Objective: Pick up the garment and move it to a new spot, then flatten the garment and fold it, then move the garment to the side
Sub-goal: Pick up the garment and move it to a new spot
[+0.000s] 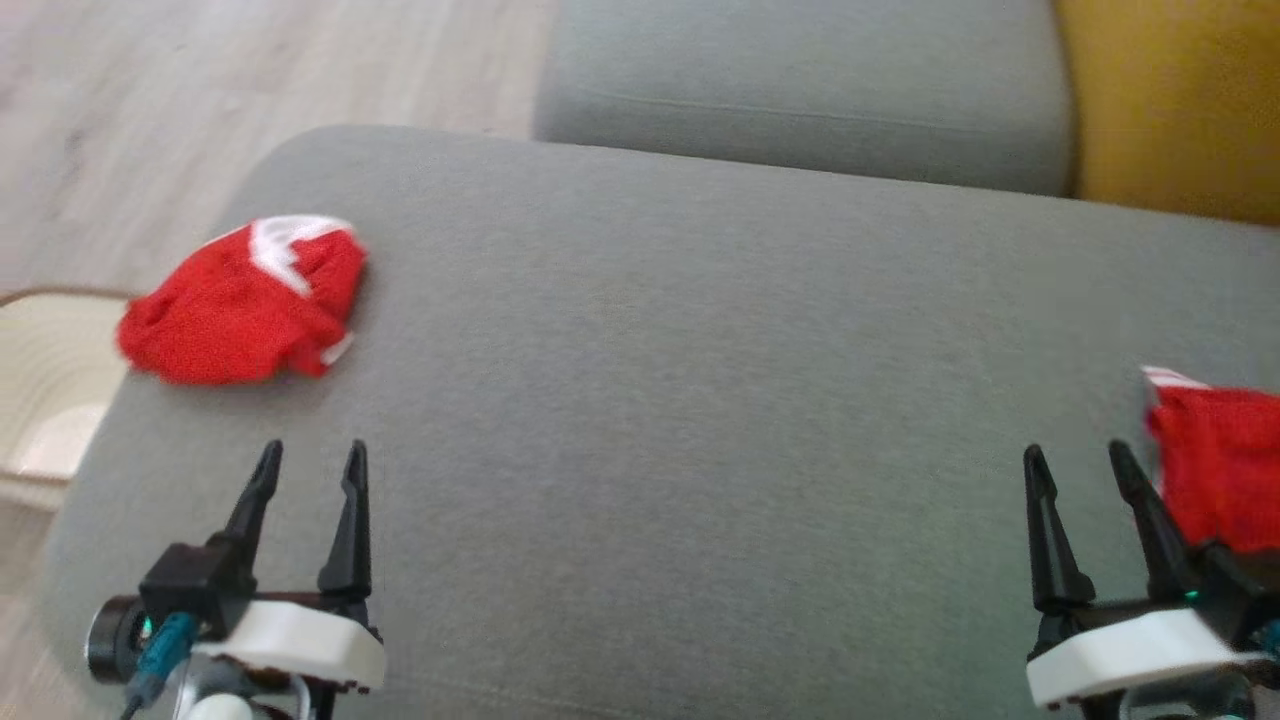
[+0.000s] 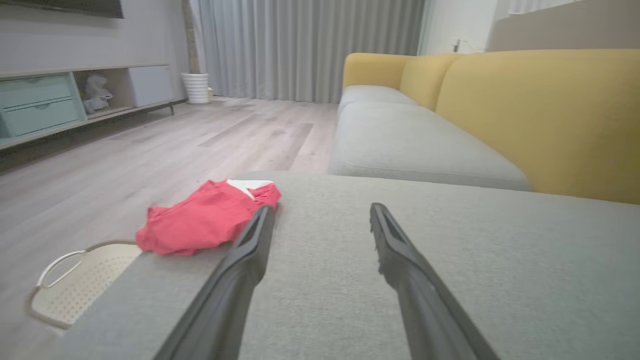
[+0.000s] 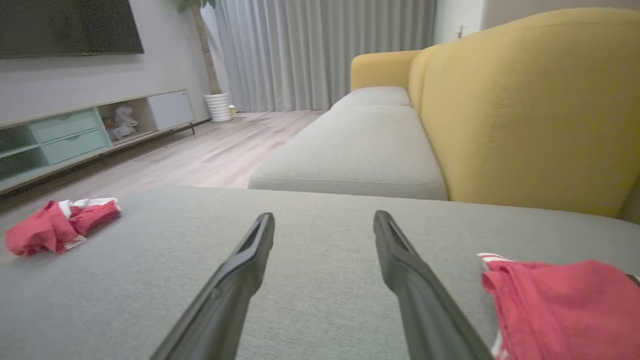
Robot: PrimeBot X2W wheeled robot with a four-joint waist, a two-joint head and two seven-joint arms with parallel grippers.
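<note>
Garment [image 1: 245,300] crumpled at the upper left of the grey sofa cushion [image 1: 700,400]
Left tool [image 1: 312,448] and right tool [image 1: 1075,450] both spread apart, empty; I'd pinch a raised fold with the left, not the flat edge.

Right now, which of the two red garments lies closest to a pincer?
The right red garment: it lies just beside the right pincer. The crumpled red garment sits well ahead of the left pincer.
</note>
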